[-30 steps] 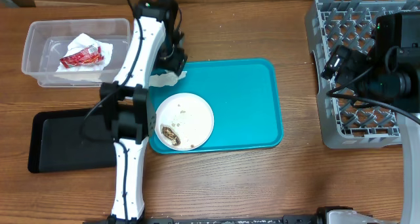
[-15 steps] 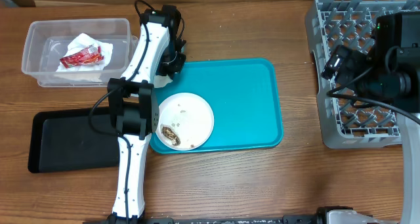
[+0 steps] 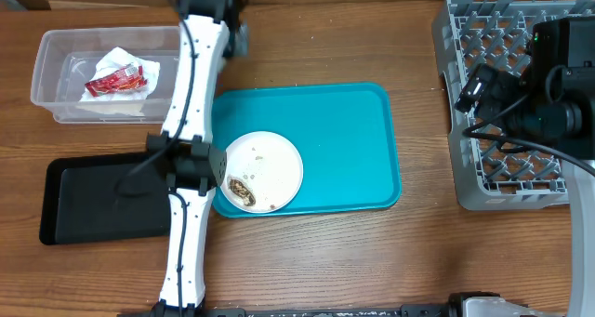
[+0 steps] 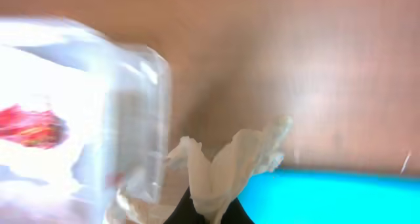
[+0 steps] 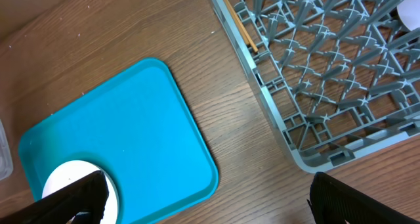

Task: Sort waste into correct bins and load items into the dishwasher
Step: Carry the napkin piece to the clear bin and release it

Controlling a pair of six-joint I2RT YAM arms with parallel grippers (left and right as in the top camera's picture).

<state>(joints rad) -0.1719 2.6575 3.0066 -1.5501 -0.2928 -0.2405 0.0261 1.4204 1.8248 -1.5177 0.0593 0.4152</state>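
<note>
**A:** What sits at the far left?

**B:** The clear tub (image 3: 112,115) at the back left holds a red wrapper (image 3: 116,79) on a piece of crumpled white paper (image 3: 119,59). The black tray (image 3: 88,205) lies in front of it, partly under your left arm.

**A:** And what has changed with the left arm?

**B:** A second ago your left gripper (image 4: 210,214) hung with its jaws apart over a white napkin (image 4: 226,165) on the teal tray's back left corner. Now the jaws are pinched tight on that napkin, which sticks up between the dark fingers. The arm has swung to the back of the table, just right of the tub's end wall. The wrist view is blurred, but it shows the tub to the left and the tray corner below. That corner is now bare, so the napkin looks one short carry from joining the paper waste.

**A:** What is in the middle?

**B:** The teal tray (image 3: 344,140) carries one white plate (image 3: 274,159) at its front left. A brown scrap (image 3: 243,188) and pale specks, probably rice, still lie on the plate, so it likely needs scraping before it is loaded.

**A:** And on the right?

**B:** The grey dish rack (image 3: 493,182) has a chopstick (image 5: 241,28) resting in its lattice. Your right gripper (image 5: 216,204) has not moved. It hovers over the rack's left edge, jaws spread wide, holding nothing.
</note>
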